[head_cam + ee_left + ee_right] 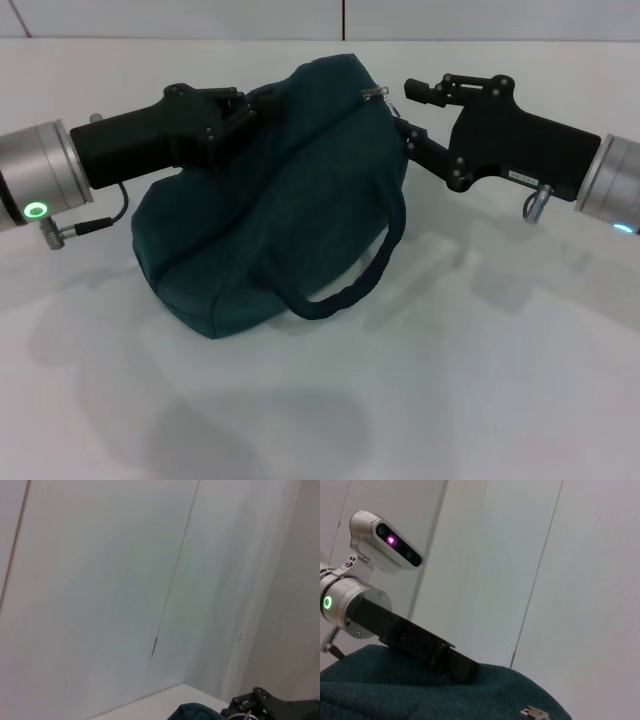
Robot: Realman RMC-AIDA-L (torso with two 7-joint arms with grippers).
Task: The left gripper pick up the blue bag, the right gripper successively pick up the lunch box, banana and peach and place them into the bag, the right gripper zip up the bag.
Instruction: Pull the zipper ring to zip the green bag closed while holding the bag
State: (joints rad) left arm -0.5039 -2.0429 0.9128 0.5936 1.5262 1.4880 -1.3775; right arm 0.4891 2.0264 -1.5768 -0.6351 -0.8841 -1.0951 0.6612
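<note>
A: Where is the blue bag (270, 190) now?
B: On the white desk (480, 380), in middle, handle to the front. Left gripper (238, 118) has fingers closed on its top edge.
A: And right gripper (408, 108)?
B: Fingers spread apart, holding nothing, just beside zipper pull (375, 93).

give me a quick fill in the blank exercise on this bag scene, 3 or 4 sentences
1. The left gripper grips the ____ side of the blue bag.
2. The bag's zipper pull lies close to the ____ gripper.
3. The bag's carry handle is the colour ____.
4. The bag rests on a ____ table.

Missing words: left; right; blue; white
</note>
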